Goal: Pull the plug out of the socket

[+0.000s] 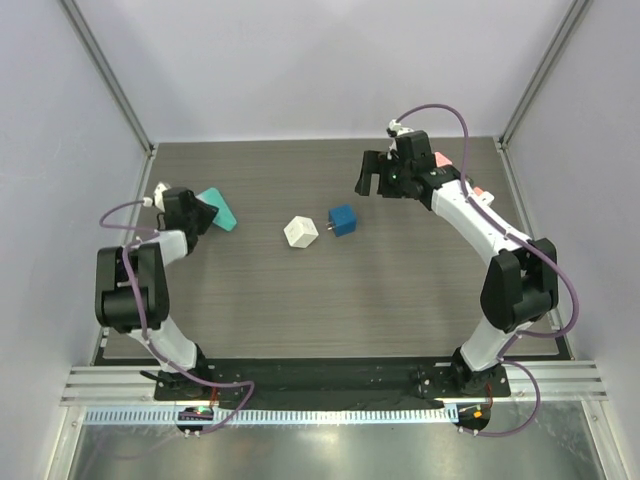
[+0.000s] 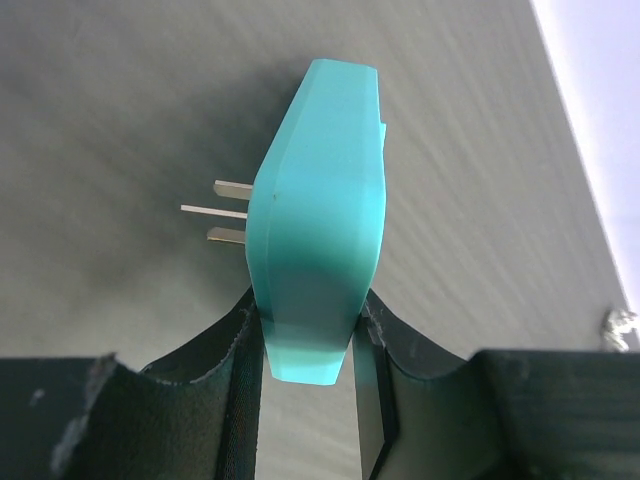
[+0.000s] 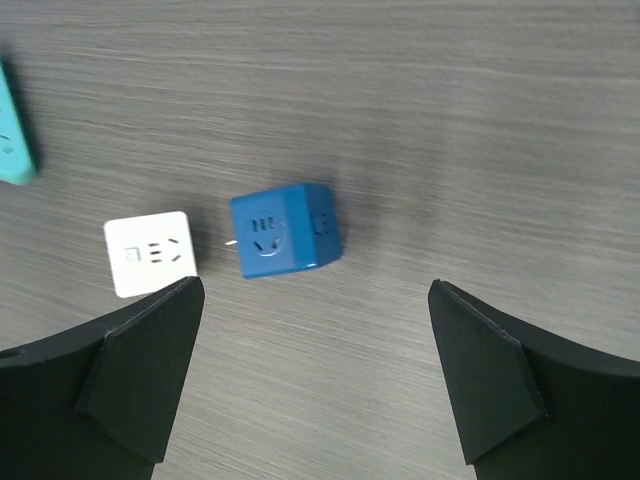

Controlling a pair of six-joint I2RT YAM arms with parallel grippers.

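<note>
Your left gripper is narrowed onto the teal plug, with its black fingers pressed on the plug's two broad sides. The lower end of the plug shows between them. Three flat metal prongs stick out from one broad side into open air, touching nothing. From the top view you cannot tell whether the plug rests on the table or hangs just above it.

The plug lies at the table's left side, well apart from the two cubes in the middle. The white cube sits left of the blue cube, just beside it and with a thin gap between them. A small metal prong shows on the blue cube's left face, pointing at the white one. How many prongs are there is hidden.

Your right gripper stands wide, holding nothing, above the table just behind and slightly right of the blue cube. Behind its arm, a pink object is mostly covered.

Both cubes show dark socket slots on their upper faces. The blue cube's right face carries a small mark too blurred to read.

The plug and left gripper are close to the table's left edge and the pale wall beside it. Bare wood-grain surface surrounds both cubes, widest on the near side.
</note>
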